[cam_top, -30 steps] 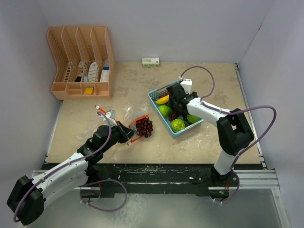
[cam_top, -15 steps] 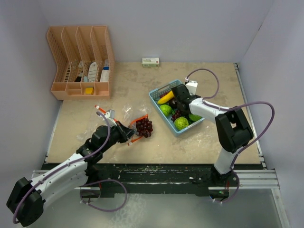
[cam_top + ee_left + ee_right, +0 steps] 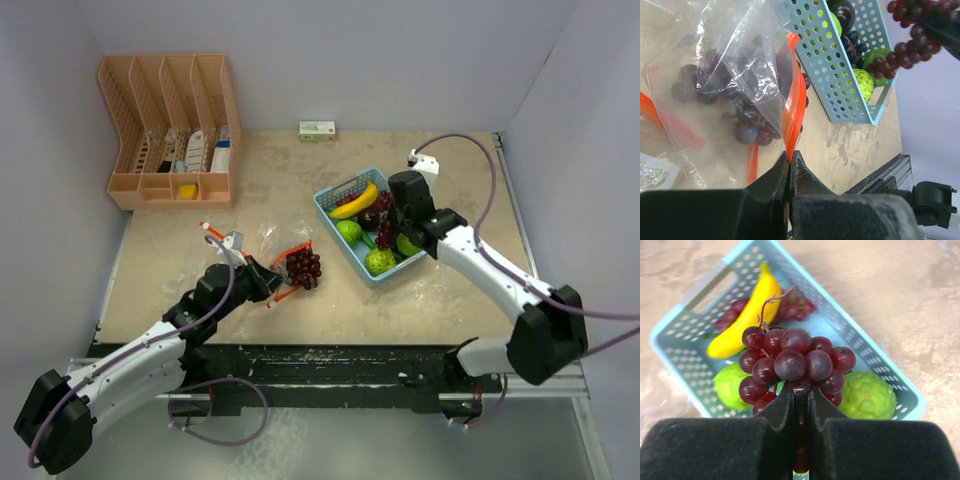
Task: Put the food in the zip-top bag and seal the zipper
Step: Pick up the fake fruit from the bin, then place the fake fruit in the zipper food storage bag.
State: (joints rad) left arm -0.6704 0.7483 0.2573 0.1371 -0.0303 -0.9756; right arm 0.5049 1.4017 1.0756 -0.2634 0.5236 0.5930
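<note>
— Where does the grape bunch (image 3: 790, 365) sit?

— It is pinched at its lower grapes between the nearly closed fingers of the right gripper (image 3: 801, 395). It hangs above the light-blue basket (image 3: 880, 370), and its thin stem points away from the gripper, toward the banana (image 3: 747, 320).

— How does the banana lie?

— Seen from above, its long axis runs from lower left to upper right along the basket's far-left wall. A second dark bunch (image 3: 795, 305) lies just behind it. Two bumpy green fruits (image 3: 867, 395) rest in the basket, one on either side of the held bunch.

— And the zip-top bag (image 3: 725, 75)?

— It is on the table (image 3: 450, 160) to the left of the basket, well apart from the right gripper. The bagged grapes (image 3: 740, 120) show through the clear plastic. The left gripper (image 3: 790, 157) is clamped tight on the orange zipper strip (image 3: 792, 100), and that zipper edge is the side of the bag nearest the basket.
</note>
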